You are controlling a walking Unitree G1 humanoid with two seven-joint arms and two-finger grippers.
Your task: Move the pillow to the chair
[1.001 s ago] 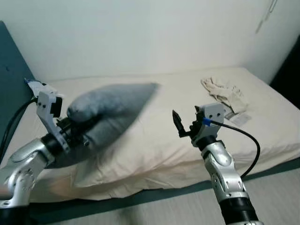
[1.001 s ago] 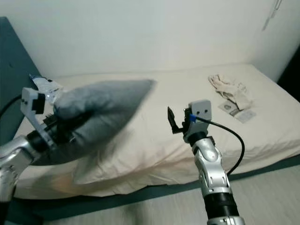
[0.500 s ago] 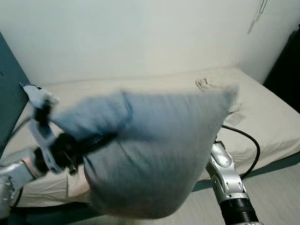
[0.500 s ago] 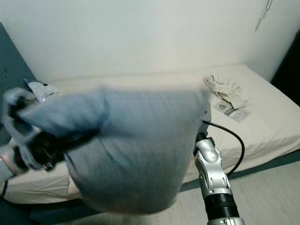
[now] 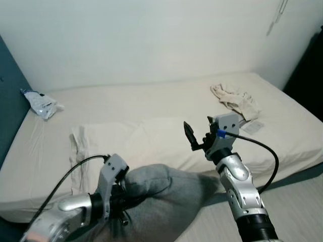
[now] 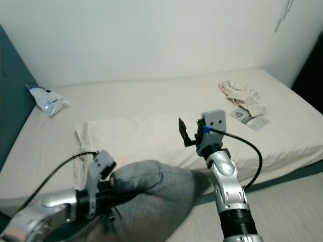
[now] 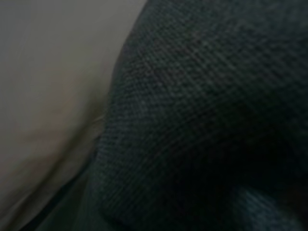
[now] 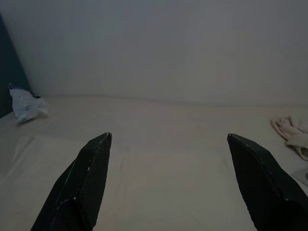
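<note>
The grey pillow (image 5: 164,201) hangs low in front of the bed's near edge, at my lower left. My left gripper (image 5: 122,200) is shut on one end of it, the fingers buried in the fabric. The left wrist view has the pillow's dark weave (image 7: 202,120) up close against the cream sheet (image 7: 43,86). My right gripper (image 5: 200,135) is raised over the bed's near side, to the right of the pillow and apart from it. It is open, with nothing between its two black fingers (image 8: 82,187).
The cream bed (image 5: 151,101) spans the view, with a white pillow (image 5: 121,141) lying flat on it. A plastic bag (image 5: 43,105) lies at far left, crumpled cloth (image 5: 234,98) and a card (image 5: 251,126) at right. The teal headboard (image 5: 6,91) stands left; pale floor (image 5: 298,206) lies at lower right.
The left gripper has swung the grey pillow from above the bed's left side, across the view, down to the bed's near edge. The right arm has held its pose.
</note>
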